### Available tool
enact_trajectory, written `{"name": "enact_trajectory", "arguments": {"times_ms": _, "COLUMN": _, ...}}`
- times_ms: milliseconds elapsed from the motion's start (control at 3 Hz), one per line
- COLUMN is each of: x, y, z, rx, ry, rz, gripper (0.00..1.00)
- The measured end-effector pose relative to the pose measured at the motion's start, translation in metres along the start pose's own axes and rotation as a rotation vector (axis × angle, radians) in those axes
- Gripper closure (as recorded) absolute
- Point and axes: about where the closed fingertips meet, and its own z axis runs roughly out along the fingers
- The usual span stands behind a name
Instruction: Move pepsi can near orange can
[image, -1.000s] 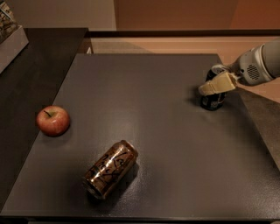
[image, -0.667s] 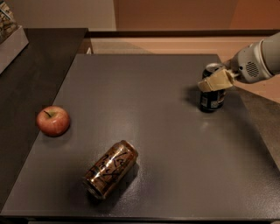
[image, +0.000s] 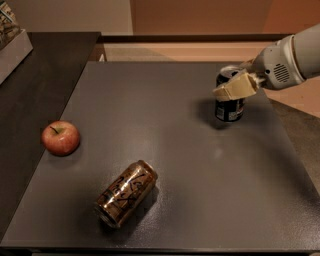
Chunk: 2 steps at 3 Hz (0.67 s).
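The pepsi can (image: 229, 111) is dark navy with a silver top and is held upright just above the far right of the grey table (image: 200, 190). My gripper (image: 232, 86) reaches in from the right. Its cream fingers (image: 234, 89) are closed around the can's upper half, and the near finger covers part of the label. The orange can (image: 126, 192) is coppery with dark script. It lies on its side near the table's front edge, left of centre and well apart from the pepsi can.
A red apple (image: 60, 138) sits at the table's left edge. A darker counter (image: 35, 90) adjoins on the left and carries a pale box (image: 11, 40) at the back. The table's right edge is just beyond the pepsi can.
The gripper and the pepsi can have shifted a little to the left together. The orange can and the apple have not moved.
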Motion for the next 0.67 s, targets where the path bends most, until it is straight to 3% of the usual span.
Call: {"name": "enact_trajectory", "arguments": {"times_ms": 667, "x": -0.018, "y": 0.047, "z": 0.013, "rx": -0.079, "ry": -0.105, "rz": -0.027, "gripper": 1.0}}
